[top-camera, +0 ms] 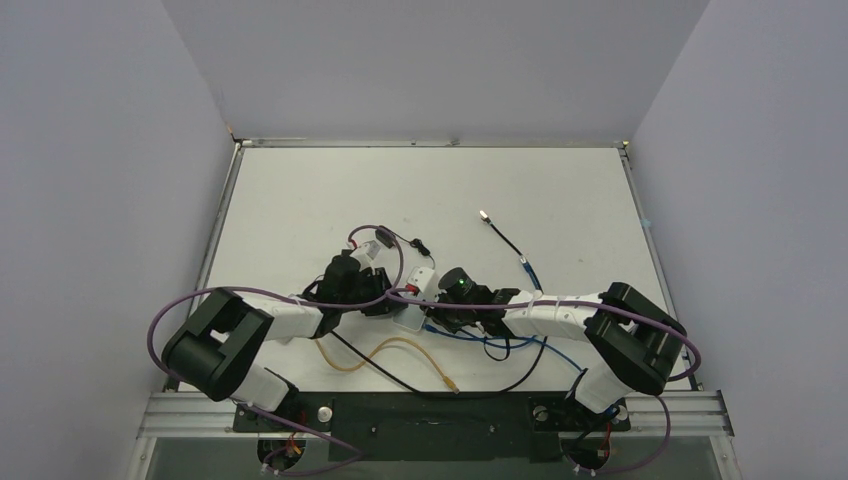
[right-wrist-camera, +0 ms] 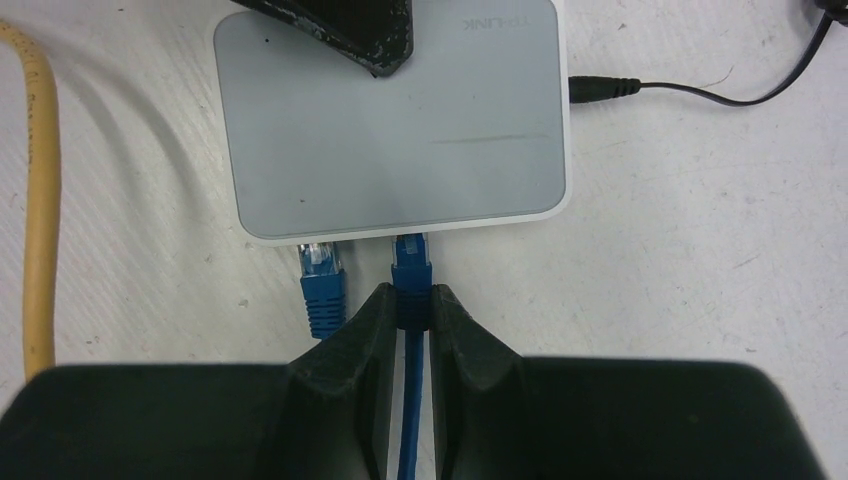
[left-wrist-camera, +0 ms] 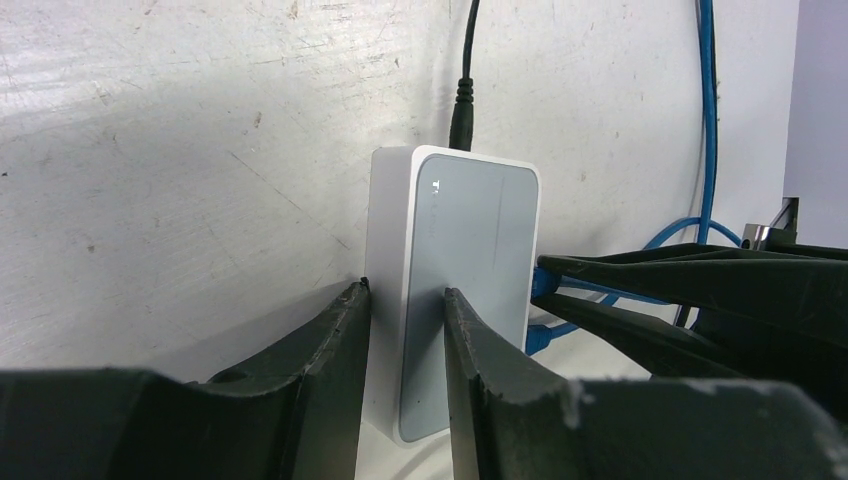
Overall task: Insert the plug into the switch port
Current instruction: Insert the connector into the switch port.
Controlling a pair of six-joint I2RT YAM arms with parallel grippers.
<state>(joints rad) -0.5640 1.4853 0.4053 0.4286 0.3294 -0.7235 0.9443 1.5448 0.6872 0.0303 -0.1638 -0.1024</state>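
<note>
Left gripper [left-wrist-camera: 405, 292] is pinching the switch [left-wrist-camera: 470, 230] across its thickness. One finger [left-wrist-camera: 470, 350] is pressing on the pale grey broad face and the other is sitting against the white back. Jaws are narrow and closed onto the box. In the top view the switch is sitting mid-table toward the near edge, between the two wrists.

Going across the right wrist view:
- A yellow cable [right-wrist-camera: 40, 200] is running along the left side, apart from the switch.
- A second blue connector [right-wrist-camera: 322, 285] is lying with its clear head touching the switch's near narrow edge, left of centre. Can't tell if it's seated.
- The blue plug [right-wrist-camera: 410, 262] is sitting just beside it, nose meeting the same edge. The port itself is hiding under the rim, so can't tell how deep it's going.
- Right gripper [right-wrist-camera: 412, 292] is clamping that blue plug at its boot, jaws nearly together, with its cable trailing back between the fingers [right-wrist-camera: 350, 350].
- A black power plug [right-wrist-camera: 600, 90] is sticking out of the switch's right-hand short edge, its lead curving off to the right.

Farther right in the top view, a loose black cable [top-camera: 505, 235] with a silver tip is running against a blue cable and under the right arm, its tip lying clear.
</note>
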